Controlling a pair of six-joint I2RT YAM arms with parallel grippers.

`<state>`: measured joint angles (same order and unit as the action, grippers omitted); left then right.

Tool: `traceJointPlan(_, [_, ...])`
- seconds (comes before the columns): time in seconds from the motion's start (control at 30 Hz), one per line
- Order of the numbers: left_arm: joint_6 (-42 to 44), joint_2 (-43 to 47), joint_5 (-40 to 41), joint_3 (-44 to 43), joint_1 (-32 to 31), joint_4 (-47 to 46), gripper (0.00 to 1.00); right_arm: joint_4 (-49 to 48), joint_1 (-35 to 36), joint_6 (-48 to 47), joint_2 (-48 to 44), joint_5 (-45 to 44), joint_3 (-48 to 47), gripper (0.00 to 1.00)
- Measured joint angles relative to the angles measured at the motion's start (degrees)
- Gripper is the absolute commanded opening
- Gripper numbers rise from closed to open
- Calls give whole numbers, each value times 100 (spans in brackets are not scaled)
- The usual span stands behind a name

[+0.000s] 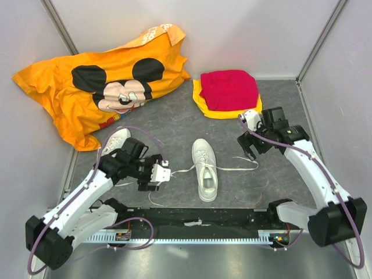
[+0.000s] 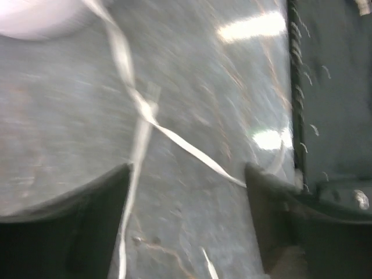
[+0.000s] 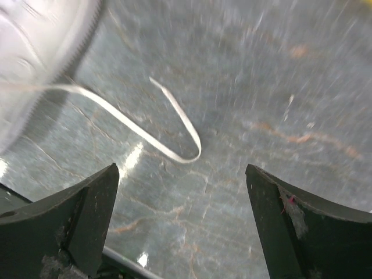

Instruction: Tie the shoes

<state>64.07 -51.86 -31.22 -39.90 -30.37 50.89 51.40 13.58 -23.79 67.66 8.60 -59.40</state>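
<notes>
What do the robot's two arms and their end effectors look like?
Both the left arm and right arm are slim white tubes linked by chunky black joints. A thin purple cable loops along each. The left end effector and right end effector each end in two dark, wedge-shaped fingers.

The shoe (image 1: pixel 204 170) in the middle of the bench (image 1: pixel 174 119) is plain white, its white laces (image 1: pixel 235 168) trailing over the dull grey surface with faint rusty streaks, and a second white shoe (image 1: pixel 118 138) shows at the left. At the far left lies an orange shirt (image 1: pixel 52 87) printed with a cartoon mouse in black, tan and red, and far right of centre a red cloth (image 1: pixel 228 88) sits on a yellow cloth (image 1: pixel 204 104). The left arm (image 1: pixel 87 195) and right arm (image 1: pixel 314 168) are white with black joints and purple cables (image 1: pixel 142 129), and the left claw (image 1: pixel 156 176) and right claw (image 1: pixel 251 150) are black and white.
</notes>
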Motion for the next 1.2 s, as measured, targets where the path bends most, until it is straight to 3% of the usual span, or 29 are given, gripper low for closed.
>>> traceJointPlan(0.23, [-1193, 356, -564, -26, 2, -1657, 99, -820, 0, 15, -1019, 850, -2, 98])
traceJointPlan(0.47, [-1449, -885, -846, -269, -219, -2181, 98, -1130, 2, -693, -857, 1899, 46, 98])
traceJointPlan(0.63, [-1495, -1899, -319, -337, -474, -2549, 71, -675, 2, -1167, -116, 1961, 11, 98])
traceJointPlan(0.8, [-1425, -2470, -127, -339, -756, -2798, 62, -417, 2, -1362, 68, 1762, 107, 98])
traceJointPlan(0.9, [-1392, -2796, -24, -354, -905, -2935, 50, -350, 2, -1425, 68, 1622, 271, 98])
traceJointPlan(1.2, [-1349, -3585, 221, -468, -1252, -3383, 41, -216, 0, -1552, 66, 1333, 660, 98])
